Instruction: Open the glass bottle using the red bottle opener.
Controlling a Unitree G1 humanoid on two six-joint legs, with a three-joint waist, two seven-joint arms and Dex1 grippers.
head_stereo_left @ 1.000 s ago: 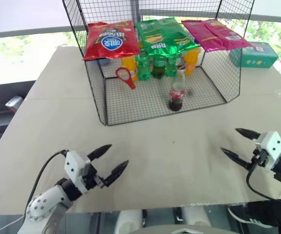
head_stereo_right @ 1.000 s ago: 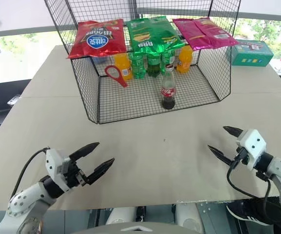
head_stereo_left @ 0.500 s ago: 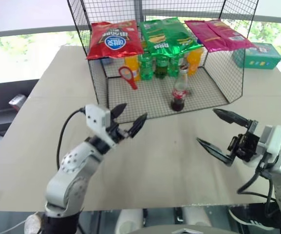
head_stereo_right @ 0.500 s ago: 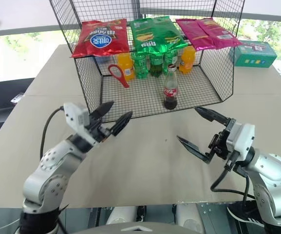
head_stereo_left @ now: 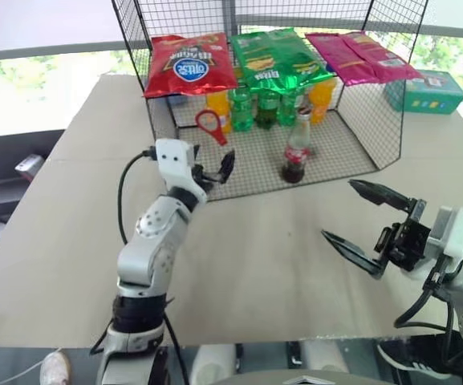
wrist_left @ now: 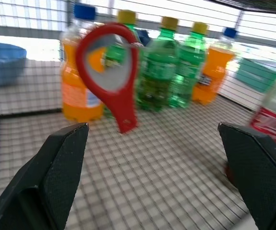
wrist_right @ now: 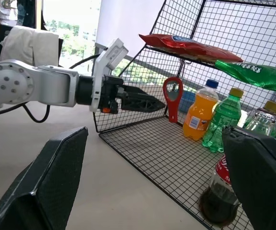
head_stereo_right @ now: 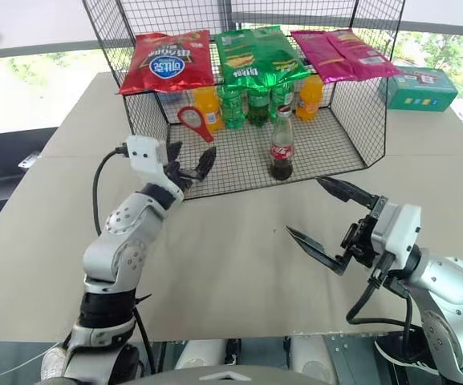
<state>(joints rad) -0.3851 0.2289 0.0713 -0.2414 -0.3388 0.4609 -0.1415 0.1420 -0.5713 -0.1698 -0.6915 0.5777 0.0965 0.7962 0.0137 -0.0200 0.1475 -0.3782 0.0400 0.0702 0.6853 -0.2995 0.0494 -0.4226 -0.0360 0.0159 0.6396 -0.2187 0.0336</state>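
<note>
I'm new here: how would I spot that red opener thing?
Look inside the black wire-mesh cage on the beige table. At its left side, the flat red bottle opener with a ring-shaped head hangs upright before an orange plastic soda bottle, flatter than any bottle.

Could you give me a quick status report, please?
Left pincer open at cage mouth, facing hanging flat red bottle opener. Right pincer open, empty. Clear glass cola bottle capped, upright.

i seem to be in a bright test room mocked up as a shop: wire rack (head_stereo_left: 359, 120) at top centre, crisp bags (head_stereo_left: 189, 66) above soda bottles (head_stereo_left: 251, 108), windows behind.
</note>
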